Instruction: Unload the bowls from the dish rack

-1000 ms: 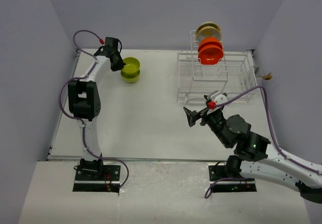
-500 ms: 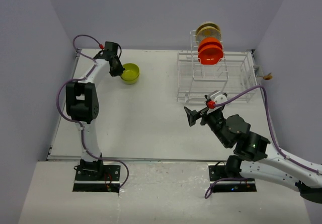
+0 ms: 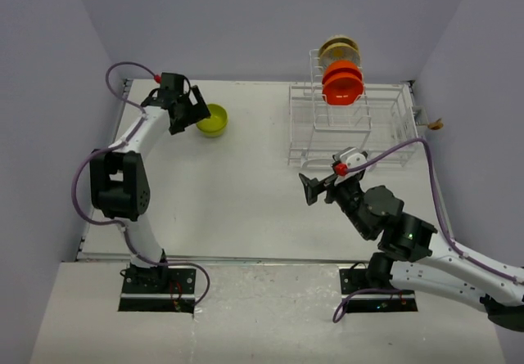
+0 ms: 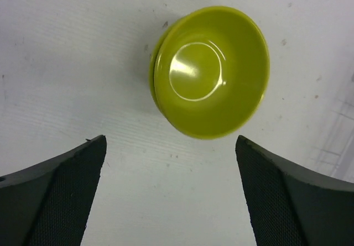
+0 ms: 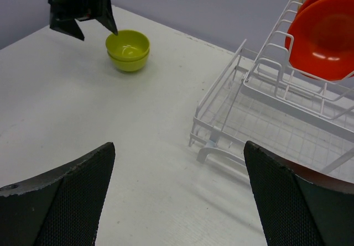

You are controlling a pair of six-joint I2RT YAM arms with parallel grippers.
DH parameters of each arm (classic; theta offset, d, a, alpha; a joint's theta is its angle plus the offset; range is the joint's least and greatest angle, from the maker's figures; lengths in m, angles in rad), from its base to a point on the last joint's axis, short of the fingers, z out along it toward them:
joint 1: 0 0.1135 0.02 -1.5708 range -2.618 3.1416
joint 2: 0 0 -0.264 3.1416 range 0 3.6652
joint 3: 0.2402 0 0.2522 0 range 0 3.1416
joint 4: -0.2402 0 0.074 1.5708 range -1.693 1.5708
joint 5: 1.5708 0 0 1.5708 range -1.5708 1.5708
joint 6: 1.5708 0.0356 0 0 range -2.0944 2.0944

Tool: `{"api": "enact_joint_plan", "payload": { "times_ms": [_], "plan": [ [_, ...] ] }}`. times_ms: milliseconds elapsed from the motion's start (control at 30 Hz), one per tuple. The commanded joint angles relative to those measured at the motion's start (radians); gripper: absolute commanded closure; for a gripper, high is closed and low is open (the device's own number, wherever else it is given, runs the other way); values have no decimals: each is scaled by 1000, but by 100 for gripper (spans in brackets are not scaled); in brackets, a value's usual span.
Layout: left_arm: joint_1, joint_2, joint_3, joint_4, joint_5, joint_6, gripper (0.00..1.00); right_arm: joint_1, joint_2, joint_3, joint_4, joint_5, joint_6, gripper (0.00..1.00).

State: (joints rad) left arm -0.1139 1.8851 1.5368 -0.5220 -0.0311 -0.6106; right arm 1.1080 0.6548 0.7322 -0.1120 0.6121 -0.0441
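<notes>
Two lime-green bowls (image 3: 213,120) sat nested one inside the other, upright on the table (image 3: 237,200) at its far left, well apart from the dish rack (image 3: 350,127). In the left wrist view the upper green bowl (image 4: 210,72) showed its glossy inside, with the rim of the lower one showing along its left side.

The left gripper (image 3: 188,109) hung just to the left of the green bowls, its fingers (image 4: 66,185) spread wide and holding nothing. From the wrist camera both bowls lay beyond the fingertips, not between them, and no contact could be seen.

The white wire rack stood at the far right of the table. Its low basket part held nothing that could be seen. In the taller slotted section at the far end, an orange-red bowl (image 3: 342,83) stood on edge, its hollow facing the near side. Whether a second orange bowl was tucked behind it could not be told. A cream bowl (image 3: 339,51) stood on edge just behind it, mostly hidden.

The right gripper (image 3: 309,188) was held above the table near the middle, short of the rack's near left corner. Its fingers (image 5: 72,196) were also spread apart and empty, with the rack's front rail (image 5: 221,152) in sight between them.
</notes>
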Motion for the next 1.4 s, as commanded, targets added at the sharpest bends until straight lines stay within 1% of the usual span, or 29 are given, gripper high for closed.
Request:
{"api": "enact_joint_plan", "payload": {
  "times_ms": [0,67,100,133,200,233,300,333,433,467,500,533,567,600,667,700,733,767,800,867,900,933,1000,1033,1067,1133,1167,1233,1367],
  "plan": [
    [-3,-209,-97,68,66,-18,0,-45,17,9,15,20,47,1],
    [-10,-303,-147,66,65,11,0,-97,26,10,14,-14,111,1],
    [-13,-357,-174,56,57,23,0,-173,37,10,14,-99,177,1],
    [-27,-482,-231,31,31,52,0,-257,45,15,14,-151,214,1],
    [-56,-626,-302,14,-44,78,0,-333,68,25,15,-289,332,1],
    [-87,-776,-379,7,-99,87,0,-359,74,33,15,-307,375,1],
    [-101,-919,-461,-6,-119,107,0,-387,88,64,17,-267,502,1],
    [-101,-1042,-542,0,-110,120,0,-392,98,73,27,-244,522,1],
    [-102,-1214,-651,-3,-113,167,0,-422,135,119,77,-212,624,1],
    [-101,-1245,-670,-4,-116,187,0,-441,149,157,74,-209,657,1],
    [-102,-1273,-685,-3,-125,201,0,-486,166,179,75,-216,729,1],
    [-101,-1322,-713,-1,-171,206,0,-514,198,196,74,-260,769,1],
    [-101,-1345,-724,-1,-196,209,0,-549,210,214,75,-291,818,1],
    [-101,-1362,-730,-1,-211,207,0,-616,224,246,75,-317,917,1],
    [-101,-1409,-731,4,-196,209,0,-698,262,289,75,-333,1013,1],
    [-101,-1423,-748,13,-190,209,0,-723,276,302,74,-330,1102,1],
    [-101,-1449,-762,37,-181,207,0,-740,288,312,74,-313,1147,1],
    [-101,-1455,-768,43,-176,207,0,-763,314,325,72,-252,1191,1],
    [-101,-1457,-768,45,-167,210,0,-777,325,328,71,-233,1277,1],
    [-101,-1446,-767,37,-155,213,0,-824,353,332,71,-241,1367,3],
    [-101,-1437,-765,34,-150,213,0,-836,380,332,75,-268,1456,4],
    [-101,-1433,-765,34,-147,215,0,-847,394,331,101,-285,1484,5],
    [-101,-1419,-767,36,-125,218,0,-853,433,317,191,-307,1516,13],
    [-101,-1416,-767,36,-122,218,0,-853,446,319,215,-313,1530,13],
    [-101,-1413,-767,36,-119,219,0,-853,462,322,231,-314,1541,19],
    [-101,-1410,-767,36,-116,219,0,-853,505,344,251,-302,1558,23],
    [-101,-1411,-767,37,-113,218,0,-855,520,349,264,-299,1560,28],
    [-101,-1413,-768,42,-102,218,0,-853,566,369,275,-285,1567,34],
    [-101,-1420,-768,42,-118,215,0,-855,621,374,278,-287,1641,41]
  ]
}}
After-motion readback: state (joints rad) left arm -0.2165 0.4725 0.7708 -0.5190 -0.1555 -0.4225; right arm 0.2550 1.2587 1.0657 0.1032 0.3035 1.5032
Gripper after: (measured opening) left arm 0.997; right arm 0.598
